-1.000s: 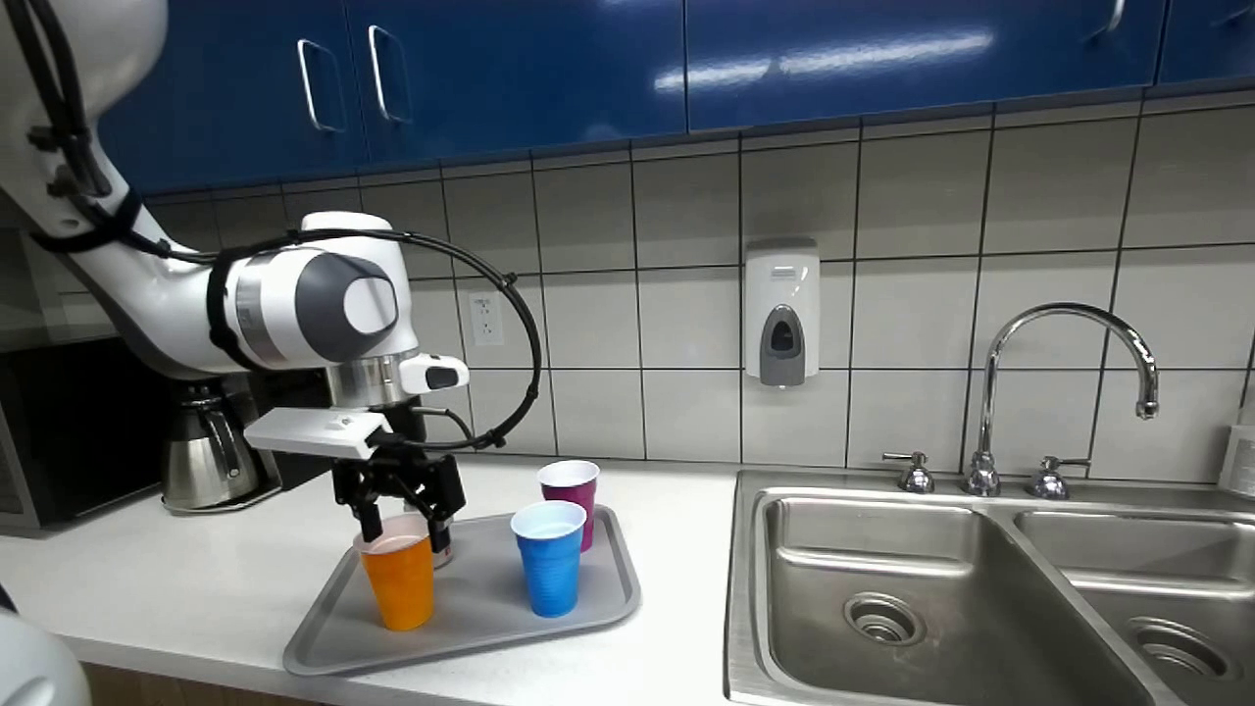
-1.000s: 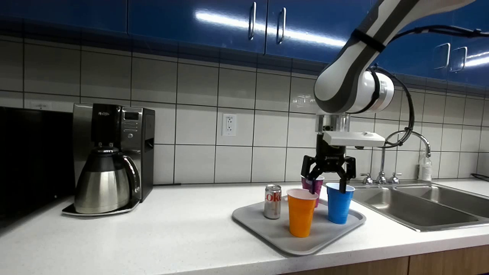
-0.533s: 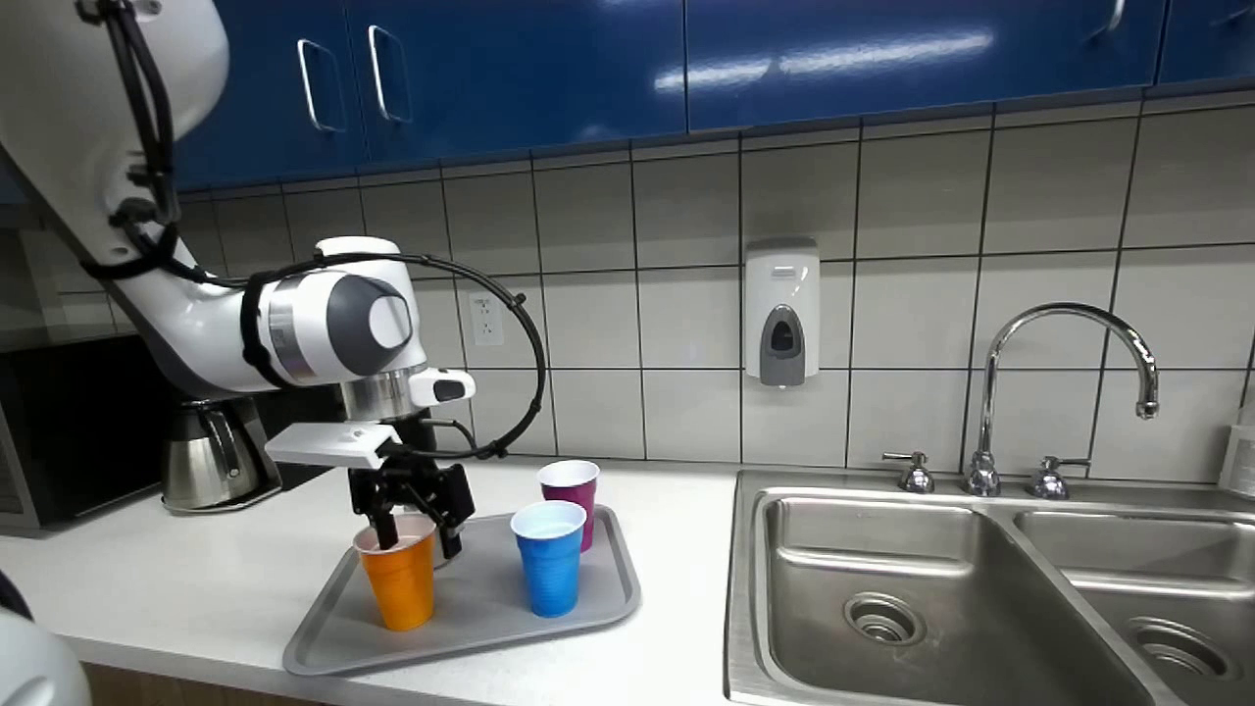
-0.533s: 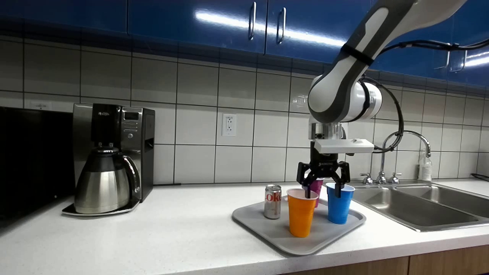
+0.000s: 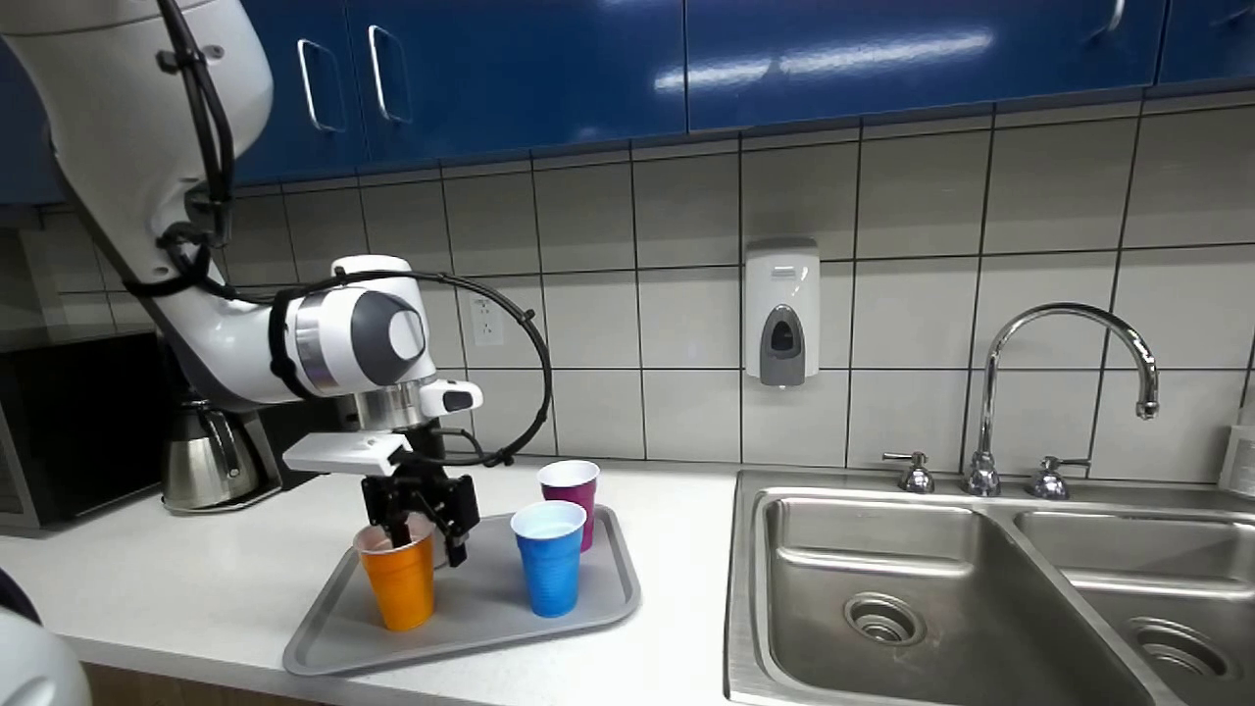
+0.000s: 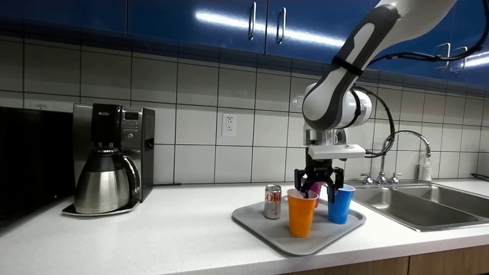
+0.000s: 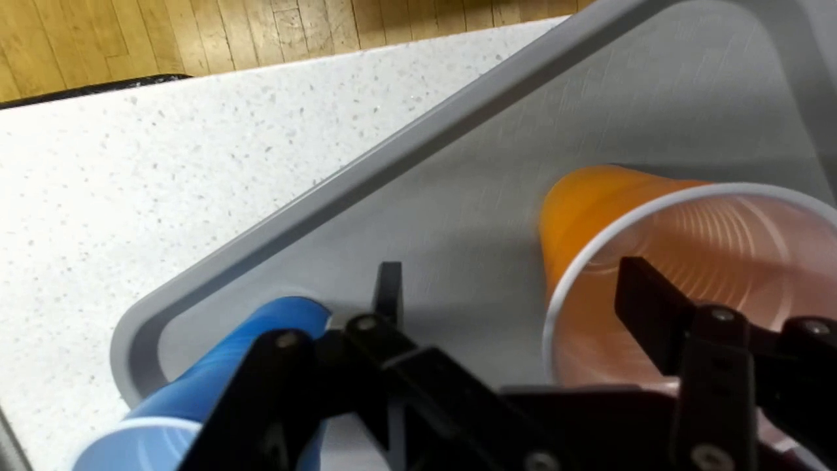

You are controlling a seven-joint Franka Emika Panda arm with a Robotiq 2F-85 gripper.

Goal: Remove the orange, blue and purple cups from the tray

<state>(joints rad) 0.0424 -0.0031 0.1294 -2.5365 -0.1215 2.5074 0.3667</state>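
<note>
Gripper [image 7: 510,284], spread & empty, has been lowered over tray [image 5: 490,608], orange cup [image 6: 301,215] entered by 1 finger [image 7: 654,314], prob. for pick 1 of 3, w/ blue cup [image 5: 551,564] & purple cup [image 5: 579,493] also on tray.

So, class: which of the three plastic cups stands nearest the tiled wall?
The purple cup: the blue cup and orange cup stand nearer the counter's front edge.

The counter [image 6: 172,236], white and speckled, spreads below the fingers [image 7: 647,307]. Directly under them the tray [image 7: 458,229] lies flat on it, near the front edge. Well apart from the fingers stand the coffee maker [image 6: 131,143] and, beyond it, a black box [image 6: 36,164]. On the fingers' opposite side the sink [image 5: 748,588] is let in.
</note>
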